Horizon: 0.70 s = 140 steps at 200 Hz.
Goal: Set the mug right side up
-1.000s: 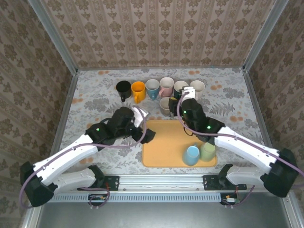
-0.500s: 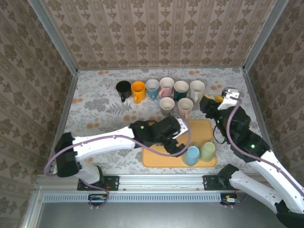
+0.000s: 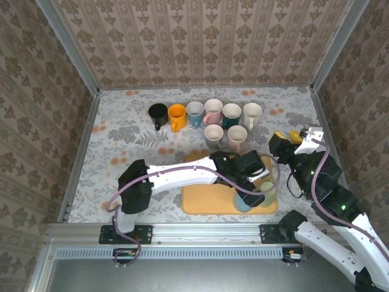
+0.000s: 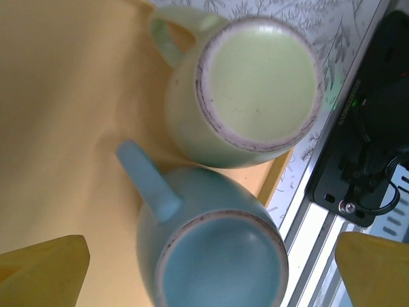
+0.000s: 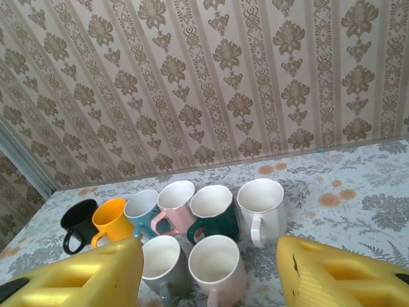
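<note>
Now | upside-down mugs [image 4: 220,262]: 2 | upright mugs [image 5: 260,198]: 8 | tray [image 4: 64,115]: 1

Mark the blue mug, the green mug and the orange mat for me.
blue mug [image 4: 220,272], left wrist view, on its upturned base.
green mug [image 4: 259,80], left wrist view, on its upturned base.
orange mat [image 4: 57,115], left wrist view, bare surface left of the mugs.

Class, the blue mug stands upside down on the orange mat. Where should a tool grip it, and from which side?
Probably grip the blue mug across its round body, coming down from above over its upturned base. Close on the sides clear of its handle and of the green mug crowding it, as the open left tool straddles it.
</note>
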Each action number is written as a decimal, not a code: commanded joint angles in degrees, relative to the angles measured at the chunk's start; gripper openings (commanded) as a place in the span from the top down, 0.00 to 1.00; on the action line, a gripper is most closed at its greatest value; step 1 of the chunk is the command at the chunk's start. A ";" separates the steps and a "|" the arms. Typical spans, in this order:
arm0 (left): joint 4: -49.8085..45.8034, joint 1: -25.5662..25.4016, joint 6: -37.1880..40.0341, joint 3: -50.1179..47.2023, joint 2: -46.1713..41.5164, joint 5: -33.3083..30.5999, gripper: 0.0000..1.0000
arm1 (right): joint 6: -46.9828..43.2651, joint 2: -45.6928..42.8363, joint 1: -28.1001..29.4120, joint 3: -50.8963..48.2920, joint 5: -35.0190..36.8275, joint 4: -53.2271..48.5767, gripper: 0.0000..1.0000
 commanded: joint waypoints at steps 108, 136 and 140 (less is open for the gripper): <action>-4.99 -0.67 2.43 1.35 6.67 -6.49 0.30 | 0.39 -3.18 -0.40 -4.98 -1.16 -1.17 0.41; -0.84 -0.69 3.33 -3.74 2.47 -8.32 0.43 | 0.47 -3.31 -0.40 -4.95 -1.42 -1.66 0.41; -0.32 -0.71 3.45 -4.53 1.66 -8.93 0.43 | 0.52 -3.33 -0.41 -4.92 -1.42 -1.73 0.41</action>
